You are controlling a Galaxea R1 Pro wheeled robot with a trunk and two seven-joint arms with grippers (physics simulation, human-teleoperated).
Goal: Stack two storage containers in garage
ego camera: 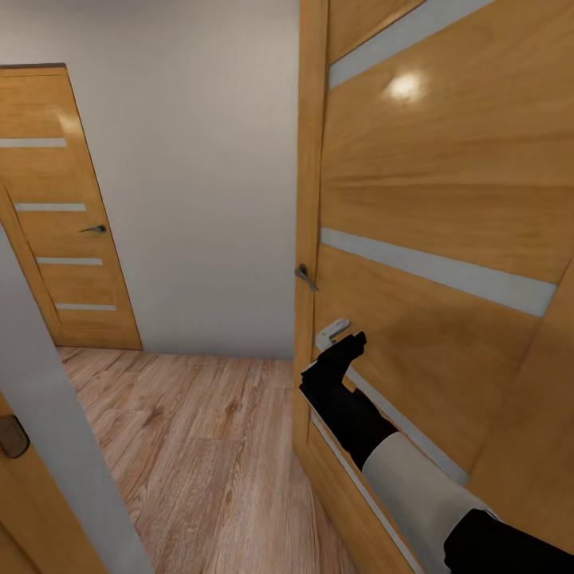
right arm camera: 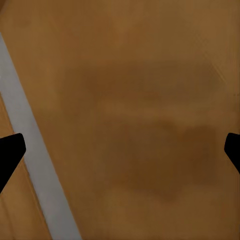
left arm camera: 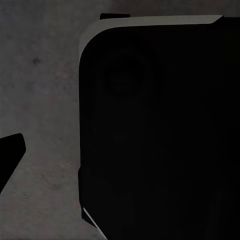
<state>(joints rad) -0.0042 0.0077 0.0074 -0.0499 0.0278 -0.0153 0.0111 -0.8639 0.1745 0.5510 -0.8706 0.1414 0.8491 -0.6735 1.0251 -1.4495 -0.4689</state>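
Both orange-red storage containers are out of view. My right gripper [ego camera: 348, 348] is stretched forward against the face of a honey-wood door [ego camera: 446, 207] with frosted strips, just below its metal handle [ego camera: 305, 277]. The right wrist view has the door panel [right arm camera: 140, 120] very close, a frosted strip [right arm camera: 30, 150] crossing it, and the two black fingertips [right arm camera: 10, 155] far apart, so this gripper [right arm camera: 120, 160] is open and empty. In the left wrist view, one fingertip [left arm camera: 10, 155] shows over dim grey ground beside my own dark body [left arm camera: 160, 130]. It holds nothing.
The door stands ajar on my right, edge towards me. Past it, a light wood-plank floor [ego camera: 199, 446] runs to a white-grey wall and a second, closed honey-wood door [ego camera: 64, 239] at the back left. A grey wall edge [ego camera: 48, 414] stands close on my left.
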